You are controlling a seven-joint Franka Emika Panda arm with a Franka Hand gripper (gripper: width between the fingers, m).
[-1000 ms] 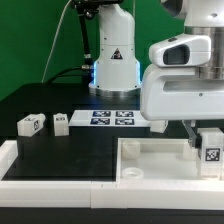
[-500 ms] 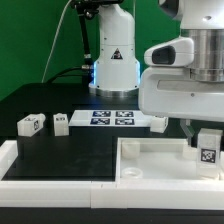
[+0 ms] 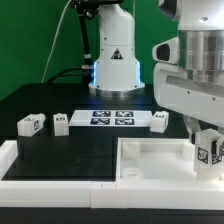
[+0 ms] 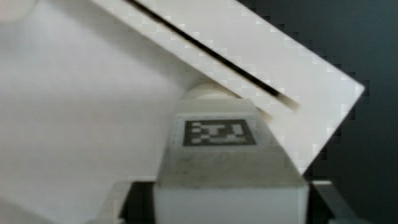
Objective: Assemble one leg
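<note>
Over at the exterior view's right, the hand (image 3: 207, 143) is down low over the white tabletop (image 3: 150, 155), and it has a leg (image 3: 209, 150) clamped between its fingers, tag facing the camera. The leg sits right at the tabletop's right-hand corner, though whether it touches the surface there is hard to say from this angle. From the wrist view, the leg (image 4: 219, 150) fills the middle of the shot, tag up, dark fingers (image 4: 333, 203) pressed on both sides, its tip against the tabletop's (image 4: 80, 100) raised rim. Back on the black worktop (image 3: 60, 155), two more legs (image 3: 31, 124) (image 3: 60, 123) sit side by side at the exterior view's left, a little apart. Beyond them lies the marker board (image 3: 112, 118), and another leg (image 3: 160, 121) rests just beside its right end.
</note>
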